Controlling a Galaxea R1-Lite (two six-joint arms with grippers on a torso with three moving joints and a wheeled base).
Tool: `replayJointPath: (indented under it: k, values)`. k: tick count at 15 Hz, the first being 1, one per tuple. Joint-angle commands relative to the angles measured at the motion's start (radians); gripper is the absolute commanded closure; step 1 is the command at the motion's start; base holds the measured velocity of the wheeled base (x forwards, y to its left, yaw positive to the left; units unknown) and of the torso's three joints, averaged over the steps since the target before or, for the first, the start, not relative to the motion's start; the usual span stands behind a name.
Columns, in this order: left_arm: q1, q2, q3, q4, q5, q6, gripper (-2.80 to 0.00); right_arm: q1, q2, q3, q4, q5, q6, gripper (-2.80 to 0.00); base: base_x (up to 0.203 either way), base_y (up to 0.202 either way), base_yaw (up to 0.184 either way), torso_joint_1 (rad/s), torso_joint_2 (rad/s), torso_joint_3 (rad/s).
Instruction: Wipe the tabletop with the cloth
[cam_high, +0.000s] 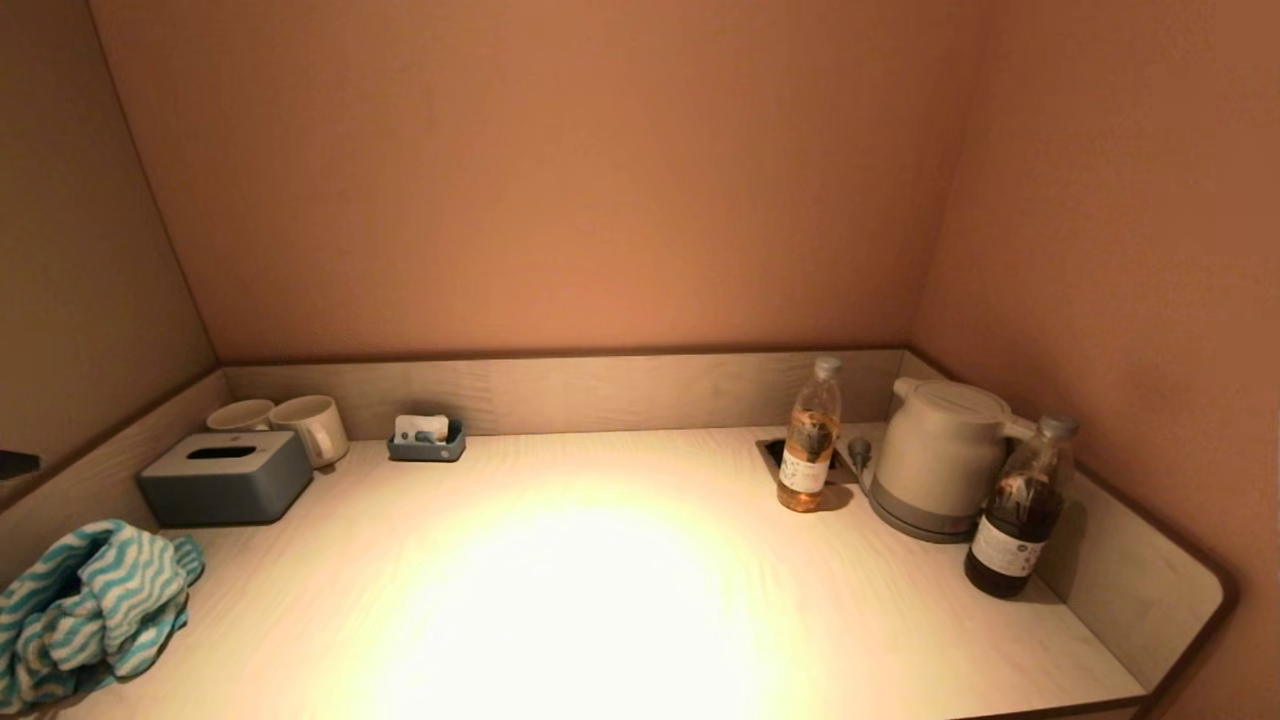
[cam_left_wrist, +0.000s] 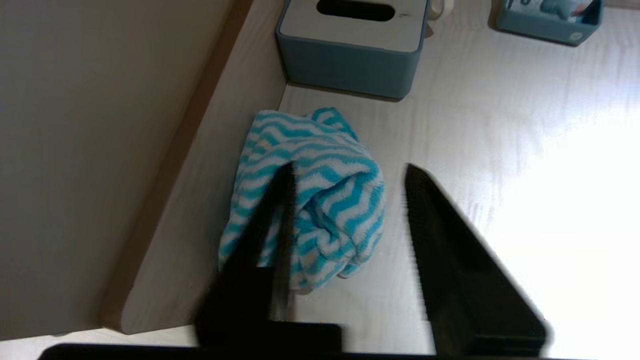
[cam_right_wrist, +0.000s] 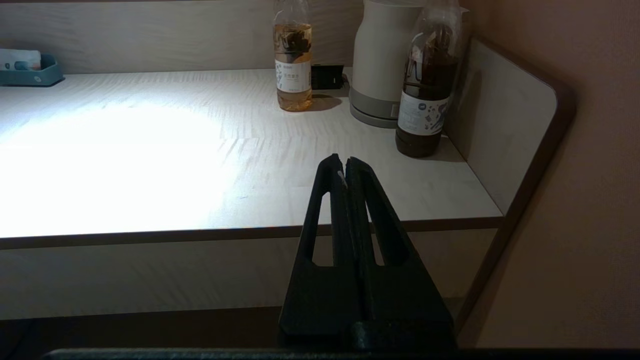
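A blue and white wavy-striped cloth (cam_high: 90, 605) lies crumpled on the light wood tabletop (cam_high: 620, 590) at its front left, against the left side rim. In the left wrist view the cloth (cam_left_wrist: 325, 200) lies below my left gripper (cam_left_wrist: 347, 172), which is open. One finger crosses in front of the cloth and the other stands over bare tabletop beside it. The fingers hold nothing. My right gripper (cam_right_wrist: 346, 161) is shut and empty, parked in front of the table's front edge near the right end. Only the tip of my left gripper shows in the head view.
A grey tissue box (cam_high: 225, 478) and two mugs (cam_high: 300, 425) stand at the back left. A small blue tray (cam_high: 428, 440) sits by the back rim. A pale bottle (cam_high: 808, 440), a white kettle (cam_high: 940, 455) and a dark bottle (cam_high: 1020, 510) stand at the right.
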Motion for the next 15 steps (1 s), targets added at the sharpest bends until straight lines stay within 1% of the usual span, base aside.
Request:
replayJointPath:
  k: [1,4,7,9,11,14,15]
  values:
    - [0.000,-0.061,0.009,-0.001,-0.018,-0.009,0.00,0.000,0.000,0.000,0.000,0.000,0.000,0.00,0.000,0.000,0.000,0.000,0.00,0.000]
    - [0.000,-0.187,0.047,0.008,-0.122,-0.021,0.00,0.000,0.000,0.000,0.000,0.000,0.001,0.00,0.000,0.000,0.000,0.000,0.00,0.000]
    - [0.000,-0.357,0.107,0.020,-0.293,-0.031,0.00,0.000,0.000,0.000,0.000,0.000,-0.001,0.00,0.000,0.000,0.000,0.000,0.00,0.000]
    - [0.000,-0.452,0.146,0.035,-0.360,-0.036,0.00,0.000,0.000,0.000,0.000,0.000,-0.001,0.00,0.000,0.000,0.000,0.000,0.00,0.000]
    - [0.000,-0.548,0.178,0.041,-0.379,-0.050,0.00,0.000,0.000,0.000,0.000,0.000,0.001,0.00,0.000,0.000,0.000,0.000,0.00,0.000]
    - [0.001,-0.683,0.195,0.044,-0.378,-0.119,0.00,0.000,0.000,0.000,0.000,0.000,0.001,0.00,0.000,0.000,0.000,0.000,0.00,0.000]
    - [0.001,-0.726,0.196,0.045,-0.378,-0.128,0.00,0.000,0.000,0.000,0.000,0.000,0.000,0.00,0.000,0.000,0.000,0.000,0.00,0.000]
